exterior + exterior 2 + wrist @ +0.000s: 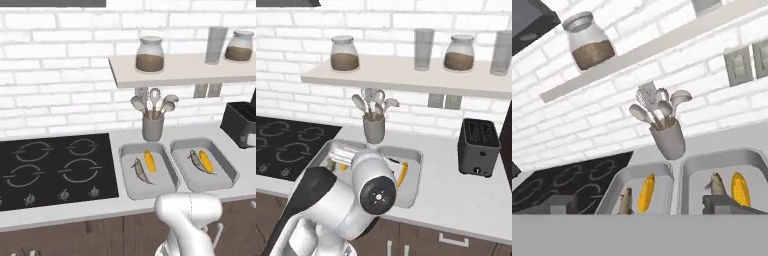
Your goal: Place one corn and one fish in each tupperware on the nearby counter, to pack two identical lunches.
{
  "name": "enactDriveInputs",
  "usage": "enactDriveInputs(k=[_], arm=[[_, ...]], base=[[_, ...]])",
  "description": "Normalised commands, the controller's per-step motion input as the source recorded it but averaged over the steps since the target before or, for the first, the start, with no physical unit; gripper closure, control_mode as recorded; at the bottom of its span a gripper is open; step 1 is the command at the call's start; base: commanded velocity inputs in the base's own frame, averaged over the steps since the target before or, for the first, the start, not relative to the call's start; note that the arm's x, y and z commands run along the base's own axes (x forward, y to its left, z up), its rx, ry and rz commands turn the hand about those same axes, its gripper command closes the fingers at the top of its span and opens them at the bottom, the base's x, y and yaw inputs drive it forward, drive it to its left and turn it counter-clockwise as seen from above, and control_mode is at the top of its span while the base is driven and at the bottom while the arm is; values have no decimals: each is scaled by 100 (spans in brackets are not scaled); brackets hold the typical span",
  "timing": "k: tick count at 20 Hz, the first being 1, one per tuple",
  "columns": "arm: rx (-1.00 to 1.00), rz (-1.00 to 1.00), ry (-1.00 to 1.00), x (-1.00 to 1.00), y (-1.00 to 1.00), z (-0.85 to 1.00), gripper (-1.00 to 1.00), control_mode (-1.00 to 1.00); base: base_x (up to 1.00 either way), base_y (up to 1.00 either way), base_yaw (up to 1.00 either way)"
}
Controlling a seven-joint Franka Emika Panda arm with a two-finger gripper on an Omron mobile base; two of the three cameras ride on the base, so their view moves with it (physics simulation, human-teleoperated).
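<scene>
Grey trays [129, 191] [226, 181] sit side by side near the bench's [70, 214] front edge, each holding one corn cob [149, 161] [206, 160] beside one fish [140, 171] [196, 160], apparently packed as matching lunches; the jaws are wide open.

White arm folded low and close to the base, end effector [642, 205] fingertips wide apart, nothing between them.

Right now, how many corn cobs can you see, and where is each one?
2. One corn lies in the left tupperware beside a fish; the other corn lies in the right tupperware beside its fish.
</scene>
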Motion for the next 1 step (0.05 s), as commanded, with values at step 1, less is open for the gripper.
enactDriveInputs(k=[1], arm=[[4,0,-2,0,0,0,-100,-100]], base=[[0,0,0]])
